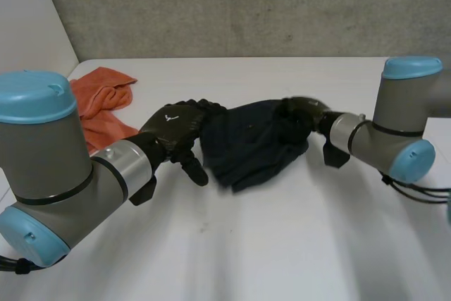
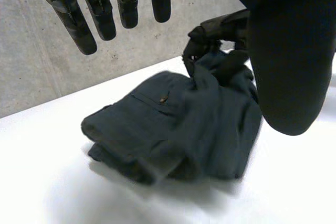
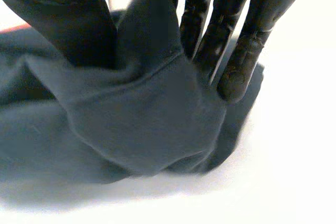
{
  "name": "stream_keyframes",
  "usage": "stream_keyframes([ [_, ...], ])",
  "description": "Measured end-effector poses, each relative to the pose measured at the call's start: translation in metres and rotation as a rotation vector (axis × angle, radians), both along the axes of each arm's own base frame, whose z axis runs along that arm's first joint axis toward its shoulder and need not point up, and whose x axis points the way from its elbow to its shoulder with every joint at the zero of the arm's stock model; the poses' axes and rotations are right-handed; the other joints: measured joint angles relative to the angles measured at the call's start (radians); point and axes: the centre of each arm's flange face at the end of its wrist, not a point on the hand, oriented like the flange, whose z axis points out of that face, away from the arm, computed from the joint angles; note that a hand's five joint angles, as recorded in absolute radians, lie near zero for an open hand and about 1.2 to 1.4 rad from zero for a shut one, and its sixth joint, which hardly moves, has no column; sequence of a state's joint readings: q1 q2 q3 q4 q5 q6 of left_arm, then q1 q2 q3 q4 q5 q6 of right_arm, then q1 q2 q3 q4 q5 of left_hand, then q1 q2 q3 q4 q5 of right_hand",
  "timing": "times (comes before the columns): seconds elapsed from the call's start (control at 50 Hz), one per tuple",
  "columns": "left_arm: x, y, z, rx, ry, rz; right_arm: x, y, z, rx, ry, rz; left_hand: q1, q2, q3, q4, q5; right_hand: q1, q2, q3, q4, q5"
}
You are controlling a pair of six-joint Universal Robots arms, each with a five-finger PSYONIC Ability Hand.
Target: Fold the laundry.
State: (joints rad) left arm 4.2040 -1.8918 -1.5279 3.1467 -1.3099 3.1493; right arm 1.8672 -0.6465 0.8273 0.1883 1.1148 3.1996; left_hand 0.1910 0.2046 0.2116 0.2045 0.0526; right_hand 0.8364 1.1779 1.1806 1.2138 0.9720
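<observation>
Since the right hand (image 3: 226, 19) is the one with a grip, the coming move turns on it: its fingers and thumb are closed on a raised fold of the dark garment (image 1: 254, 146), the cloth pinched between them and standing up from the heap at that hand's side. From there the garment runs away from the right hand toward the left hand (image 1: 175, 130), so its long axis lies roughly along the line between the two hands, across the middle of the white table (image 1: 282, 244). It is a loose, partly doubled bundle, not a flat sheet, with a thicker rolled edge on the side facing the robot. The left hand is released: its fingers (image 2: 100, 14) reach out nearly level above the table just beside the garment's near end, holding nothing, and whether any part of it brushes the cloth cannot be told. Both hands are close, but only the right one has the cloth. In my judgement the next step calls for the right hand to lay the folded garment down, with the left staying empty. An orange towel (image 1: 99, 96) lies well apart, beyond the left arm.
</observation>
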Motion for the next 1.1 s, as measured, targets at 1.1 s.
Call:
stream_keyframes([
  [1.1,0.016,0.010,0.010,-0.090,0.034,0.075,-0.077,0.062,-0.027,0.284,-0.067,-0.224,-0.002,0.000,0.000,0.000,0.000,-0.631,-0.955,-0.965,-0.977,-0.899],
])
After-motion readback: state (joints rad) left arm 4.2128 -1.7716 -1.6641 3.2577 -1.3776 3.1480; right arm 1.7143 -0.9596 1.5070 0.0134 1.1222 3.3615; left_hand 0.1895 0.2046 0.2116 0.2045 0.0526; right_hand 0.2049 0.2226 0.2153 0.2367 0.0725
